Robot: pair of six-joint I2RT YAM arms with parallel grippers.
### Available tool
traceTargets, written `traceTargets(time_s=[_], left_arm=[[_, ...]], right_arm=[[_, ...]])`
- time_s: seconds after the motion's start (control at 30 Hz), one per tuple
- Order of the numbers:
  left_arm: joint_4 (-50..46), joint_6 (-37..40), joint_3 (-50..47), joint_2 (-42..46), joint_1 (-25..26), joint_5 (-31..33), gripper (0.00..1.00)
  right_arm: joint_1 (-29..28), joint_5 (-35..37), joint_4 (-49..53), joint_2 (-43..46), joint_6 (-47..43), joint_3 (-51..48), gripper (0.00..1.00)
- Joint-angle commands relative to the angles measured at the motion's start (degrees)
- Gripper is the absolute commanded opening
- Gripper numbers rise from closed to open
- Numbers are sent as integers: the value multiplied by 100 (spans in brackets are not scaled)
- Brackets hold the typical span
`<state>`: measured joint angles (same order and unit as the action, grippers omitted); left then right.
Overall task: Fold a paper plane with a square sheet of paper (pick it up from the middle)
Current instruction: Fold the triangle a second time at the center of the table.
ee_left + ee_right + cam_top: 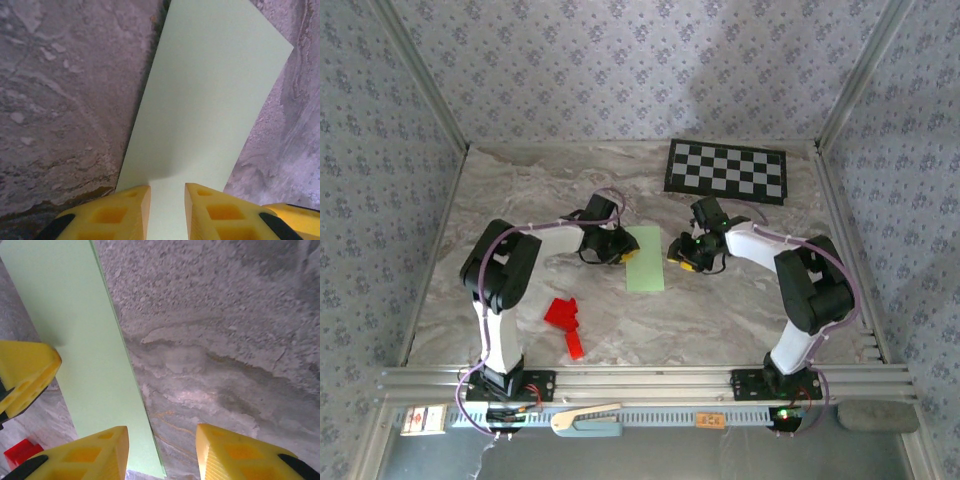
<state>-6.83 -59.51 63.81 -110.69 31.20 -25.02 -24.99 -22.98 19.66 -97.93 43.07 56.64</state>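
Observation:
The square sheet of paper (pixel 645 258) is pale green and lies flat on the marble table as a narrow upright rectangle, folded over, not a pointed paper plane. My left gripper (pixel 623 245) sits low at its left edge. In the left wrist view the yellow fingers (pixel 125 210) stand a narrow gap apart over the sheet (pixel 210 90), so the left gripper (pixel 167 200) is open. My right gripper (pixel 678 255) is at the sheet's right edge. It is part open, straddling the sheet's edge (pixel 85 340) and bare table. A left fingertip (pixel 25 375) rests on the sheet's left edge.
A red paper shape (pixel 565 320) lies near the front left, by the left arm; it also peeks in beyond the sheet (pixel 20 452). The black-and-white checkerboard (pixel 727 170) lies at the back right. Patterned walls close in the table on three sides.

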Motion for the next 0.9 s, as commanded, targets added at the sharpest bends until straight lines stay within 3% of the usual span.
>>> traceTargets(time_s=[0.0,0.4,0.87], left_arm=[[-334,-109,-34,-100,12,215,26],[-494,-246,-202,-101,16,407,25],[-433,-456,-296,-101,17,370,22]], right_arm=[[-8,-396,-16,187,-137,-127,43],[-190,-933,5,181,-79,-347,50],[-603,-769,300,-154,-116,-216,47]])
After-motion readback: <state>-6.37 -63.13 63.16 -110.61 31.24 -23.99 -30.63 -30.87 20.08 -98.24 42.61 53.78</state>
